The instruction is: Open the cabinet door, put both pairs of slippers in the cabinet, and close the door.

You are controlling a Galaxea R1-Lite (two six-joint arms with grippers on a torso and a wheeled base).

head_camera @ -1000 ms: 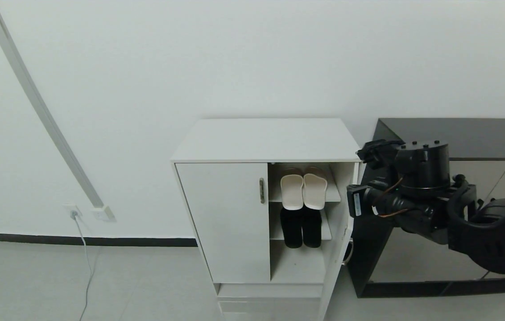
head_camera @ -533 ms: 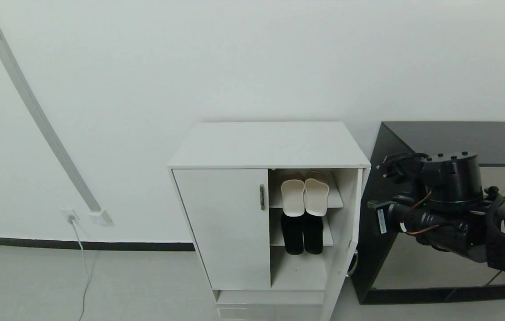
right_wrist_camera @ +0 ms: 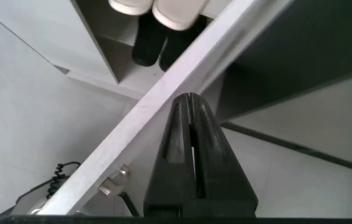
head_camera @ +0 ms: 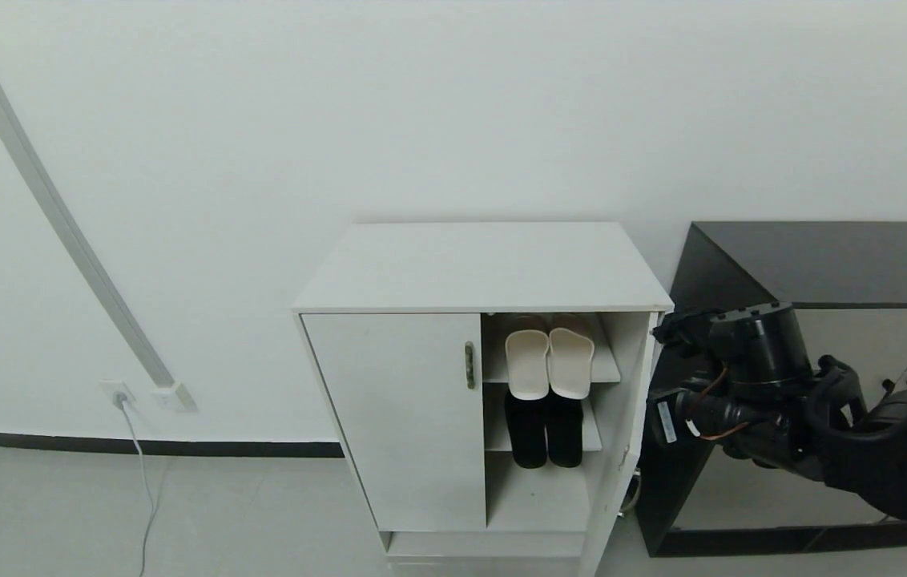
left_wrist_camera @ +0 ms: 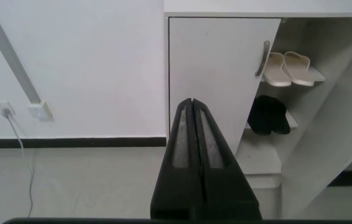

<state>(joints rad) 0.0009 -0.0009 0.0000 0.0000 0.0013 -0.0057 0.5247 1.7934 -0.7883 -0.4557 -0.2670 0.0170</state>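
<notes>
Here the right claw (right_wrist_camera: 191, 98) is pressed shut with nothing in it, its tips just short of the open door (right_wrist_camera: 176, 68), whose white edge runs across directly ahead and stands between it and the shelves (head_camera: 604, 373). Past that edge, the black slippers (right_wrist_camera: 146, 43) lie under the white slippers (right_wrist_camera: 175, 9) inside the cabinet (head_camera: 485, 264). The left claw (left_wrist_camera: 191, 102), likewise closed and empty, hangs above the grey tiled floor (left_wrist_camera: 83, 180); ahead of it is the cabinet's shut door (left_wrist_camera: 213, 68), and farther off to one side a socket (left_wrist_camera: 5, 111) with a cord (left_wrist_camera: 20, 149) on the white wall (left_wrist_camera: 89, 62). Beyond the right claw stands a black sideboard (head_camera: 822, 256).
</notes>
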